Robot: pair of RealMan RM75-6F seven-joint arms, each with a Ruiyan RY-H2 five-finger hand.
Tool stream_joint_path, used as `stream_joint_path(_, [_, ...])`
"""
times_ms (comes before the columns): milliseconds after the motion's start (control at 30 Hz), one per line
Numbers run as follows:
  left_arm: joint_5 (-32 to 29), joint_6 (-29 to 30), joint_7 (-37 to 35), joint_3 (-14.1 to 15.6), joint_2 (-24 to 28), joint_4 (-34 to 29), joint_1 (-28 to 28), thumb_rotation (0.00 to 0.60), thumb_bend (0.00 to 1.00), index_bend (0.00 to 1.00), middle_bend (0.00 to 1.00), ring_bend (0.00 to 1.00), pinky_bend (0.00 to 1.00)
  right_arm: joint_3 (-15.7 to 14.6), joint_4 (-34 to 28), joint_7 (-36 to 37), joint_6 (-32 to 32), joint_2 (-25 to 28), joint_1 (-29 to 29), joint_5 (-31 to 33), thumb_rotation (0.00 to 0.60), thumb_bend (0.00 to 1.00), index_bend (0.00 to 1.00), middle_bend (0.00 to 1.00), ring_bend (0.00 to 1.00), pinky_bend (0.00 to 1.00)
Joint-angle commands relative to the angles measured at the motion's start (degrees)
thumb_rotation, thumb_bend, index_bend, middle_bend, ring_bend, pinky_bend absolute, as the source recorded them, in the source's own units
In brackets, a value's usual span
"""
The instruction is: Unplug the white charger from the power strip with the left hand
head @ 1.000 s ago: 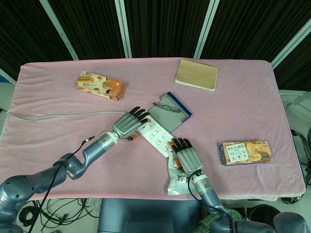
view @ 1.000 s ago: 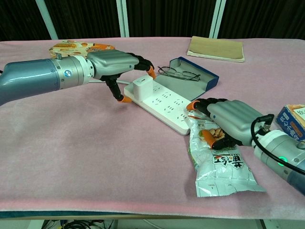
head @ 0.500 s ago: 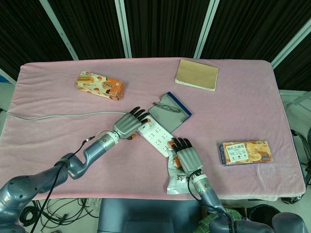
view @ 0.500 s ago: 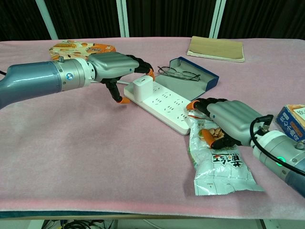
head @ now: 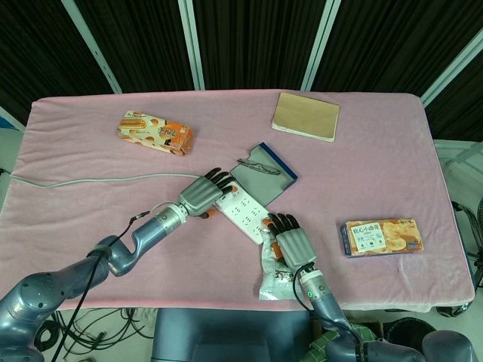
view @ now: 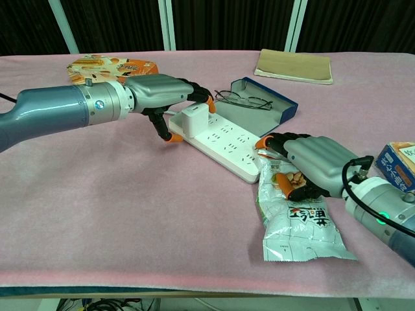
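Left robot hand (view: 165, 94) closer; white charger (view: 194, 118) upright in power strip (view: 224, 144).

Two cameras on the robot: one high overhead, one low at chest height.

The head view looks steeply down from above the near edge, far enough back to take in the whole pink tabletop (head: 90, 226), its dark curtained backdrop and the floor below the front edge. The chest view sits low and close, facing across the tabletop (view: 130, 227) toward the far edge, so nearby things loom large and the sides are cut off. Both share the middle: the power strip (head: 243, 212) (view: 224, 146), the glasses case (head: 264, 173) (view: 269, 100), the snack bag (head: 275, 279) (view: 301, 217), the tan notebook (head: 306, 115) (view: 295, 65), and both arms.
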Motion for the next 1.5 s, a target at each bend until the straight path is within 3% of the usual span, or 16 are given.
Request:
stream_joint_path(33, [0.4, -0.4, 0.1, 0.4, 0.3, -0.2, -0.3, 0.6, 0.31, 0.24, 0.08, 0.0, 0.0, 0.1, 0.2, 0.4, -0.4, 0.0, 0.0, 0.3, 0.6, 0.44, 0.15, 0.09, 0.09, 0.11])
stream_joint_path(533, [1.7, 2.9, -0.4, 0.7, -2.9, 4.3, -0.2, 0.6, 0.31, 0.24, 0.09, 0.0, 0.01, 0.3, 0.7, 0.6, -0.3, -0.2, 0.1, 0.1, 0.6, 0.44, 0.16, 0.09, 0.09, 0.11])
stream_joint_path(900, [2.9, 4.3, -2.2, 1.6, -3.6, 5.7, -0.3, 0.6, 0.31, 0.31, 0.1, 0.0, 0.02, 0.4, 0.2, 0.6, -0.4, 0.1, 0.1, 0.3, 0.6, 0.44, 0.16, 0.09, 0.09, 0.11])
stream_joint_path(1500, [2.8, 4.6, -2.7, 1.6, -3.3, 5.5, -0.3, 0.6, 0.47, 0.34, 0.12, 0.0, 0.02, 0.5, -0.9, 0.0, -1.3, 0.6, 0.2, 1.3, 0.6, 0.41, 0.17, 0.1, 0.09, 0.11])
